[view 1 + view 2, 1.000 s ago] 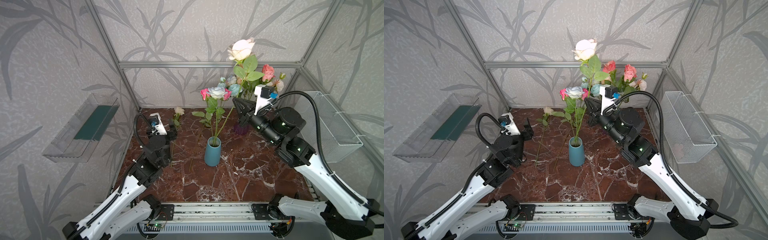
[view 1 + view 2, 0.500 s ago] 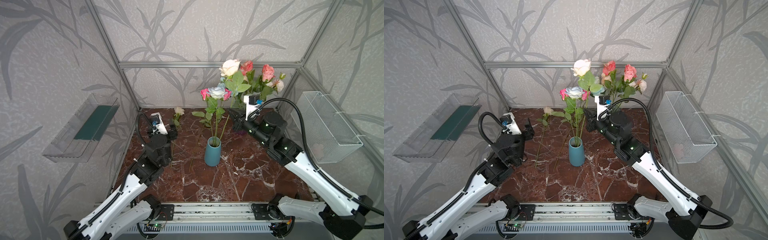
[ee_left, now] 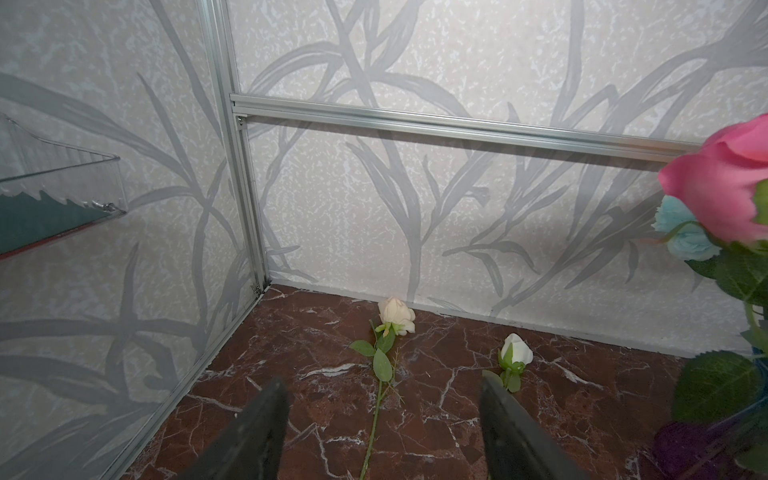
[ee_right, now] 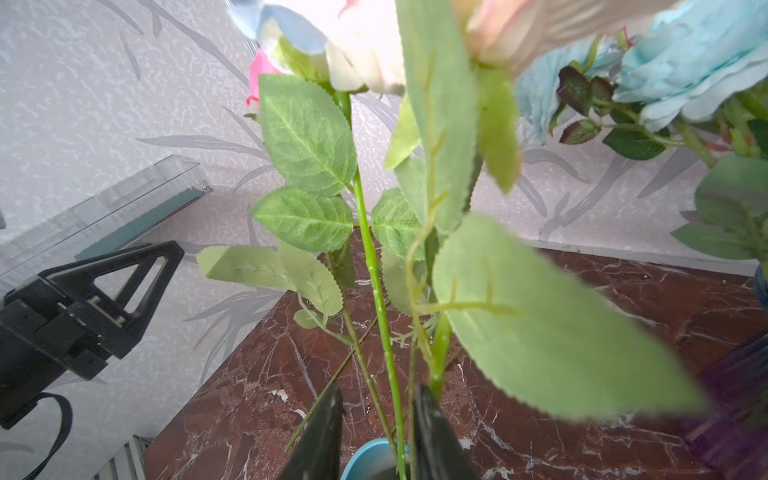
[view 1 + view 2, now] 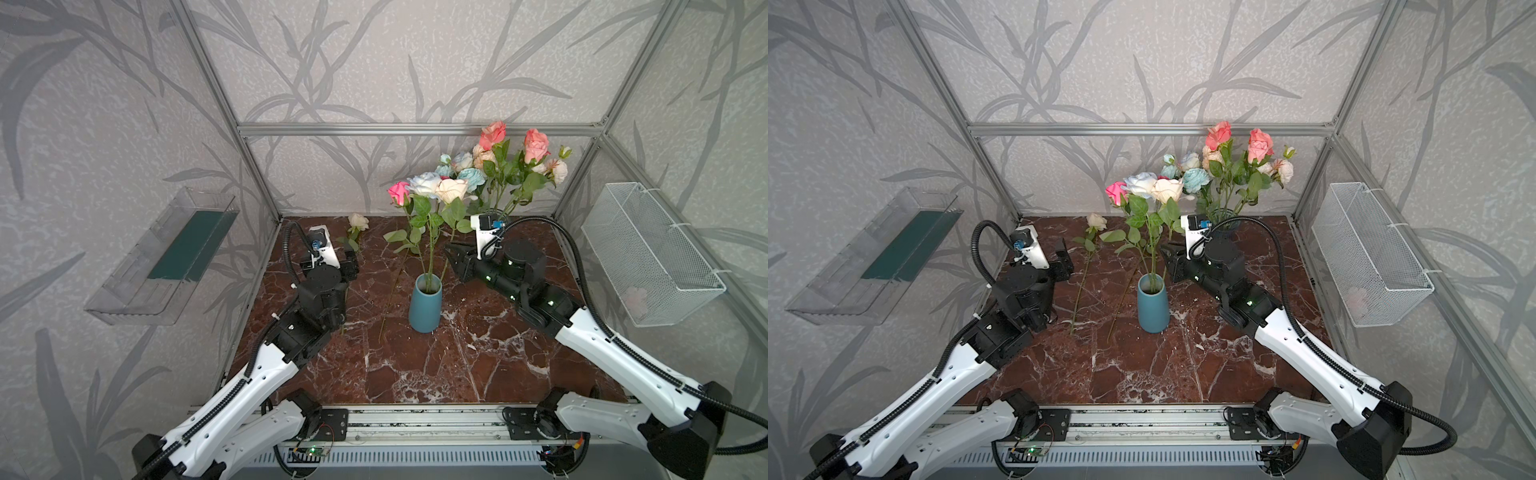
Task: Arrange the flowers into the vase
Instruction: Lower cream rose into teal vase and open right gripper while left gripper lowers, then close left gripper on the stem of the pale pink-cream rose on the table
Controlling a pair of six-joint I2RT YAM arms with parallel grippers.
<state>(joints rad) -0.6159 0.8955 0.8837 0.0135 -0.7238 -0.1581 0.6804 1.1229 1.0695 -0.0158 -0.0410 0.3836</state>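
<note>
At mid-table the vase point(image 5: 424, 309) stands upright with four stems in it: two pink roses point(image 5: 399, 193), a blue rose point(image 5: 424, 183) and a cream rose point(image 5: 452, 190), heads close together above the mouth. Just at 1 o'clock of the mouth sits the right gripper point(image 4: 378, 390). Its jaws are a little apart and straddle the stems without pinching any, so it holds nothing. This looks like the release of the cream rose, whose stem runs right beside one finger. The next move calls for a straight retreat toward 3 o'clock, clear of the leaves, so no stem is dragged out or the vase tipped. At 10 o'clock of the vase the left gripper point(image 3: 382, 380) hovers over the table point(image 5: 415, 374), jaws wide and empty, aimed at two flowers lying flat: a loose rose point(image 3: 397, 316) and a bud point(image 3: 516, 352), heads toward the back wall at 11 o'clock. One of these seems the next pick; it needs a low pinch on the thin stem and a lift to upright. Farthest, at 1 o'clock, the bunch point(image 5: 511, 162) waits in a purple holder point(image 4: 731, 415).
</note>
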